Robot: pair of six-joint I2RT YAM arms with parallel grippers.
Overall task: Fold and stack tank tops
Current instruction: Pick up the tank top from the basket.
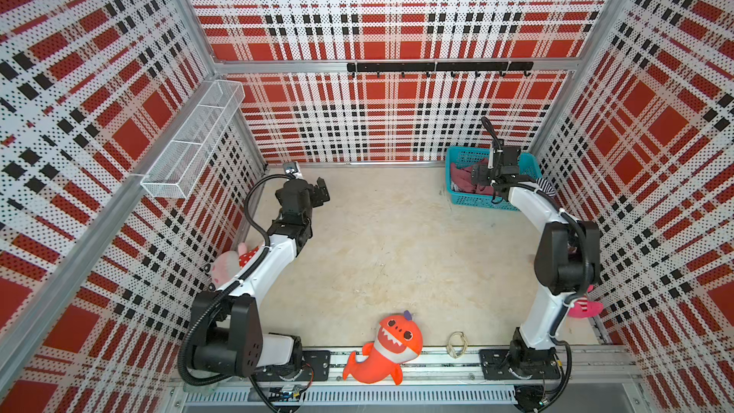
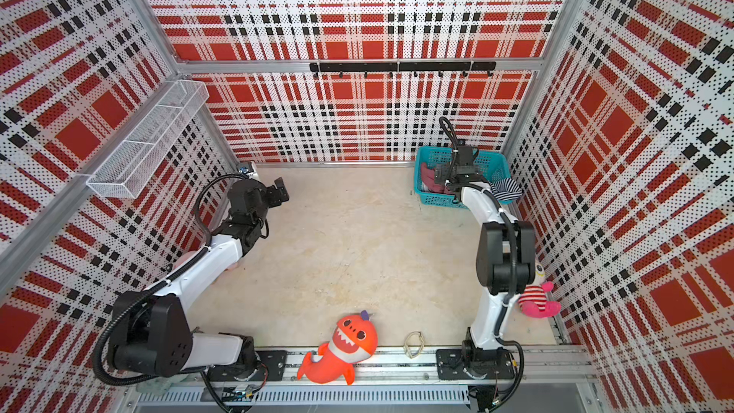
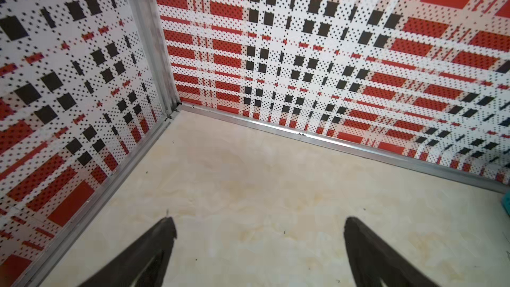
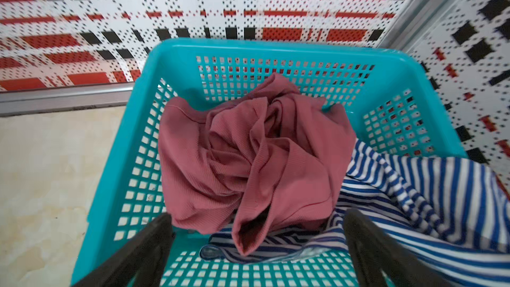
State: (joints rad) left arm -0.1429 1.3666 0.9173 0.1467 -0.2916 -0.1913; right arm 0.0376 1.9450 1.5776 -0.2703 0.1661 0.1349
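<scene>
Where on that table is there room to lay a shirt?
The table is bare across its wide middle, back wall to shark toy. Crowded: the far right corner, where the basket holds rose top and striped top under the right gripper.

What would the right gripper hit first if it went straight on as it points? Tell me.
Probably the crumpled rose tank top in the teal basket: the right gripper points at it, fingers open. Exact depth is unclear.

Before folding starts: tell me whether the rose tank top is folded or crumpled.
Crumpled: the rose tank top lies bunched and twisted in the teal basket.
</scene>
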